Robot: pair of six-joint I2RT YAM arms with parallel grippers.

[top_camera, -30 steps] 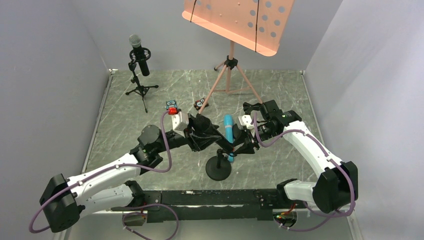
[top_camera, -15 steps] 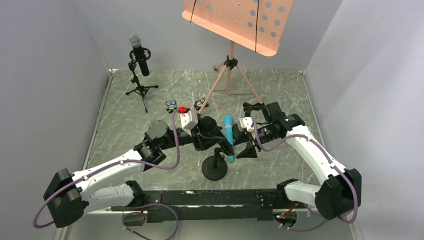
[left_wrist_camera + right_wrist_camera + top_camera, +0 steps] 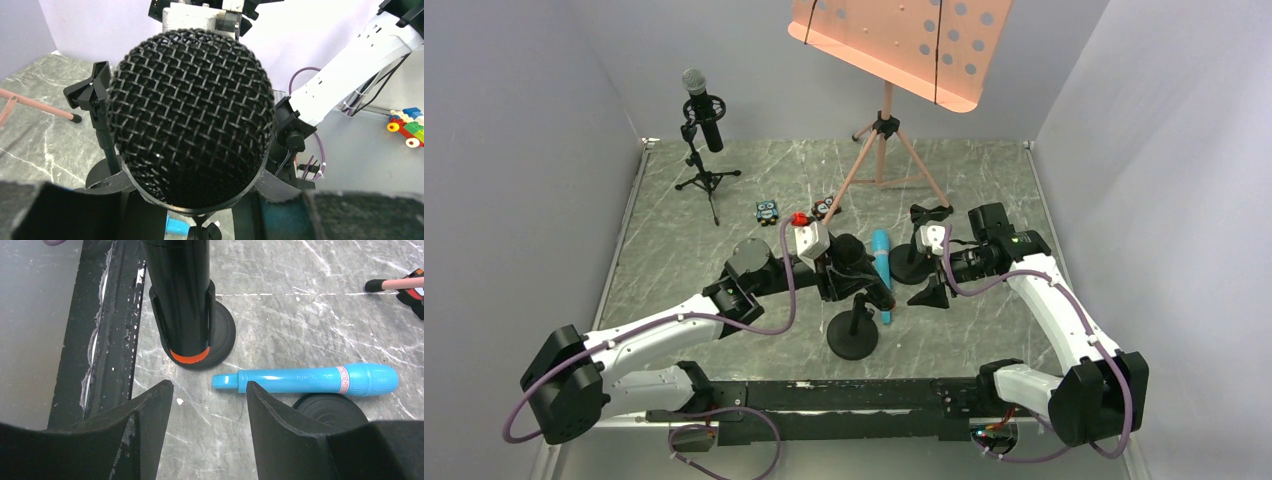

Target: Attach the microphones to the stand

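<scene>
The left arm (image 3: 664, 330) and right arm (image 3: 1054, 300) both stretch forward and inward, wrists near each other. The left gripper (image 3: 210, 195) clamps the black microphone (image 3: 190, 115). The right gripper (image 3: 207, 386) holds its 2 fingers apart, empty, angled downward.

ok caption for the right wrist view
Open right gripper near the turquoise mic lying on the table; black mic with orange band over the stand base.

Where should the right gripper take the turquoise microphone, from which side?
Grip the turquoise microphone on its straight shaft, near the middle, coming from above with jaws across its width: it lies flat on the table, and a round stand base crowds its thicker head.
</scene>
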